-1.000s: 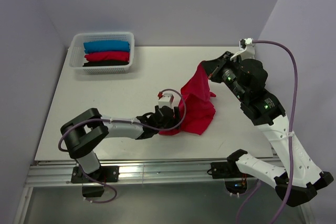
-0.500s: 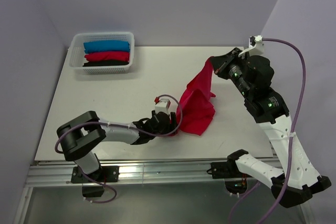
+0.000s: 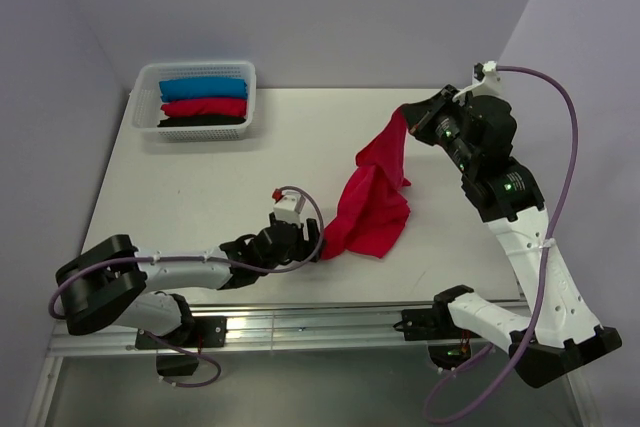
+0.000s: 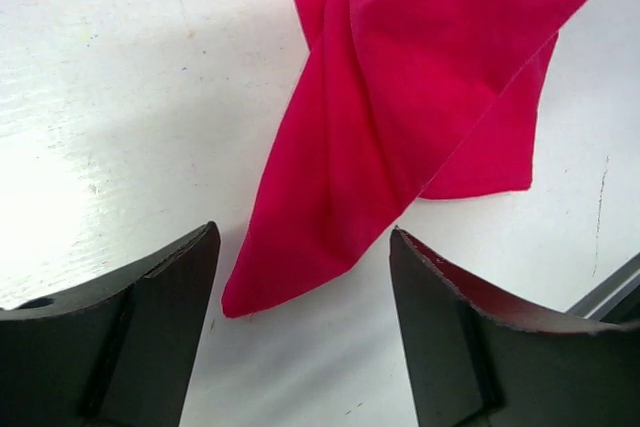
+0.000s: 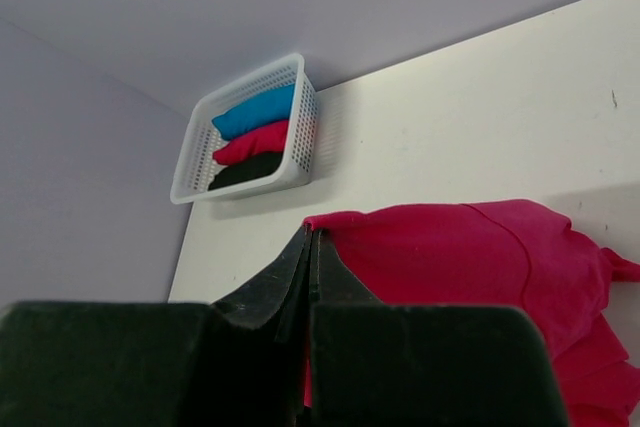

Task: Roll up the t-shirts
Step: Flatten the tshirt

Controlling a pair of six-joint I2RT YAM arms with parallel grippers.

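A crimson-red t-shirt [image 3: 375, 202] hangs stretched from my right gripper [image 3: 404, 113], which is shut on its upper edge [image 5: 330, 220] above the table; its lower part lies crumpled on the white table [image 3: 200, 187]. My left gripper [image 3: 308, 244] hovers low over the table, open, its two dark fingers [image 4: 150, 317] on either side of the shirt's pointed lower corner [image 4: 290, 267] without touching it. Rolled t-shirts, blue [image 3: 203, 87], red [image 3: 203, 107] and black [image 3: 200, 121], lie in a white basket [image 3: 148, 107] at the far left; the right wrist view shows the basket [image 5: 300, 157] too.
The table's near edge with its metal rail [image 3: 300, 322] runs just below my left arm. Grey walls close the back and both sides. A purple cable [image 3: 560, 147] loops off my right arm.
My left arm has drawn back toward the left and stretched out low, its gripper sliding off the shirt's lower corner. My right gripper has moved slightly to the right with the shirt.
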